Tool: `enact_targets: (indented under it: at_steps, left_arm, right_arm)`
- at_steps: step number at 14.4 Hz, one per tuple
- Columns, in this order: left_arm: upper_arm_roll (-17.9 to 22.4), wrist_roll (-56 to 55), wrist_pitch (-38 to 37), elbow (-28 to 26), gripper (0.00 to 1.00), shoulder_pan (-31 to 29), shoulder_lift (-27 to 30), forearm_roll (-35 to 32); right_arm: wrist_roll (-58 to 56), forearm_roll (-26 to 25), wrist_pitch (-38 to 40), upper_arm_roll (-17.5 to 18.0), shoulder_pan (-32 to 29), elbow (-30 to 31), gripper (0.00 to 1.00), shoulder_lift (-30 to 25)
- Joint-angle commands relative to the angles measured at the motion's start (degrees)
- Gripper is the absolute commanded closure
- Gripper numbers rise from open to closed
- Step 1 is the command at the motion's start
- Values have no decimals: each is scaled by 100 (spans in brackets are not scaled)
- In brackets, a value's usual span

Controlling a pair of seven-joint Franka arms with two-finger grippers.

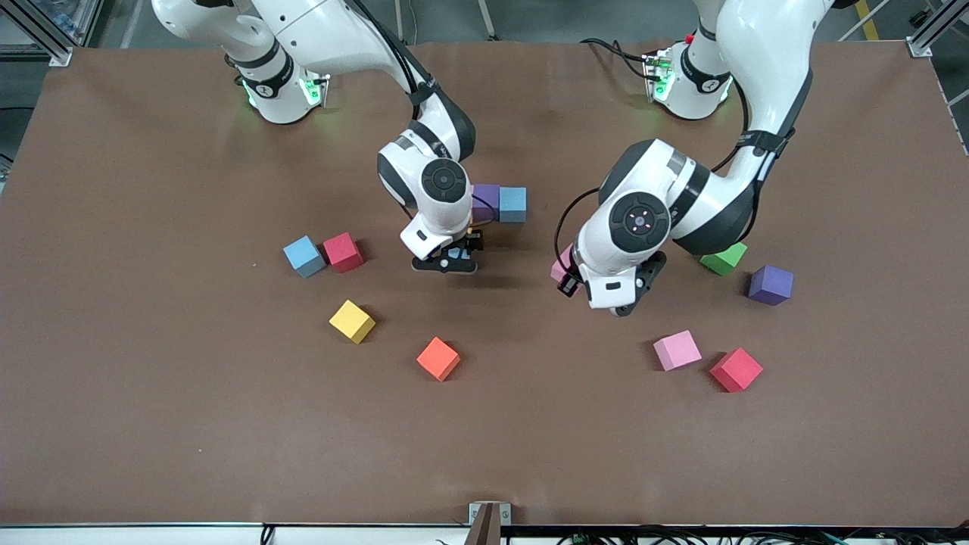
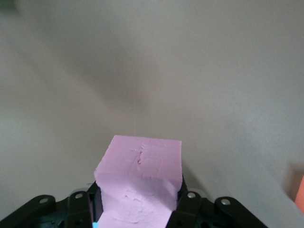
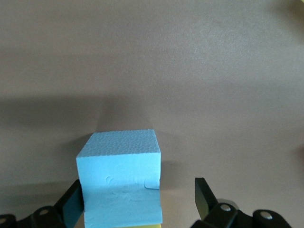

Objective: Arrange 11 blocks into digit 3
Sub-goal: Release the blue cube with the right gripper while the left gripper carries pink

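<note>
left gripper (image 1: 598,291): clamped on pink block (image 2: 140,183), over worktop middle.
right gripper (image 1: 447,261): fingers spread around blue block (image 3: 121,178), holding nothing.
digit 3: partly built; purple (image 1: 485,198) and blue (image 1: 512,203) cubes touching.
risk: arms close together, a sweep could knock the started row.

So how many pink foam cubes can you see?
2. One pink cube is clamped in the left gripper; another lies on the brown table beside a red cube. The arms may hide more.

Left pincer (image 1: 579,284) clamped, right pincer (image 1: 447,261) spread wide, only the right low over table
</note>
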State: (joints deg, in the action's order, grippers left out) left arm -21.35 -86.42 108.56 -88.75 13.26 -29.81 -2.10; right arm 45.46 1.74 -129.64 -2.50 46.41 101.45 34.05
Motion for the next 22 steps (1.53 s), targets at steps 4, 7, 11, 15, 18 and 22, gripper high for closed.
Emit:
enact_targets:
  at_steps: [4,7,11,15,18,22]
  left_arm:
    - [-1,-6,-177,7,78,80,20,-36]
    - [-9,-497,-46,-2,78,106,-77,-9]
    - [-9,-1243,331,-54,78,194,-183,26]
    - [-18,-2140,1157,-432,77,265,-235,43]
    - [-44,-2738,1589,-564,76,387,-332,52]
    - [-45,-3765,2238,-573,75,791,-718,52]
  right_arm:
    - [121,229,227,-5,-106,-239,0,-197]
    - [95,362,894,-13,-272,-731,0,-241]
    - [121,362,1388,-22,-782,-811,0,-697]
    - [95,353,1688,-22,-1607,-802,0,-1207]
    - [112,283,1872,-31,-2091,-820,0,-1270]
    - [121,309,1636,-22,-2532,-820,0,-1200]
